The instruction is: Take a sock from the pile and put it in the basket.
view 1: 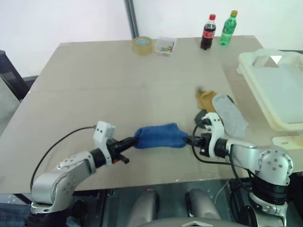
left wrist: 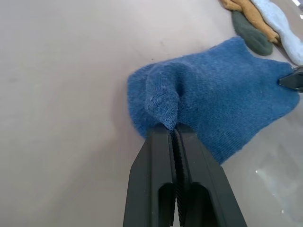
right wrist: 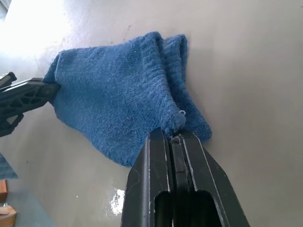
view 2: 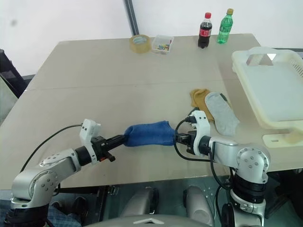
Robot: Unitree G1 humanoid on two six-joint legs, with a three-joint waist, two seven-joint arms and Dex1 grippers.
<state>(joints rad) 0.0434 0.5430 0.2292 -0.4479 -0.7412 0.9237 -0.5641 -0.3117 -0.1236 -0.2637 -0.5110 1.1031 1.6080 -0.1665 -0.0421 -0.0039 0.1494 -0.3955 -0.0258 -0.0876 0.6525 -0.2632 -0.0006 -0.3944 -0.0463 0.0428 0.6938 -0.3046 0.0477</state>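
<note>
1. The royal-blue sock (view 1: 158,136) is stretched between two grippers near the front edge of the table (view 1: 118,85).
2. The left gripper (view 1: 131,141) pinches the sock's end at nine o'clock, fingers pressed together on the knit.
3. The right gripper (view 1: 188,140) pinches the end at three o'clock likewise.
4. The pile (view 1: 220,111) lies at about two o'clock from the sock, close by.
5. The basket (view 1: 274,90) stands at two o'clock, beyond the pile.
</note>
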